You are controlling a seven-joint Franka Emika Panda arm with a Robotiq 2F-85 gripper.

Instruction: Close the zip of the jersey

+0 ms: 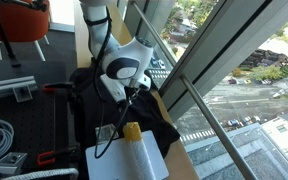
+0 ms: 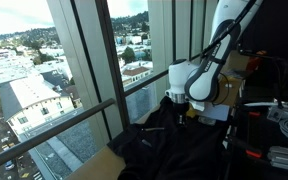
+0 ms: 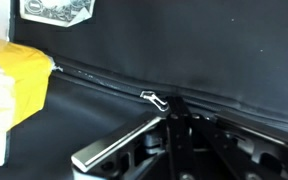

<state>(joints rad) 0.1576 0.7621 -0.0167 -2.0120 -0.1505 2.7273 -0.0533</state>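
Step in hand: getting hold of puller (image 3: 156,98) on zip (image 3: 104,80), running left to right across jersey (image 3: 224,60); gripper (image 3: 174,118) low over fabric, tips just on near side of puller; claw shut; next prob. needs firm pinch on tab, then straight drag along zip w/o bunching cloth.

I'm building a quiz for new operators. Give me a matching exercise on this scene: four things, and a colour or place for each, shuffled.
Things:
1 jersey
2 puller
3 banknote
4 sheet

Descriptions:
A white, by a yellow piece
B silvery, on the zip
C black
D pale, at the top edge of the wrist view

Pairs: 1-C; 2-B; 3-D; 4-A
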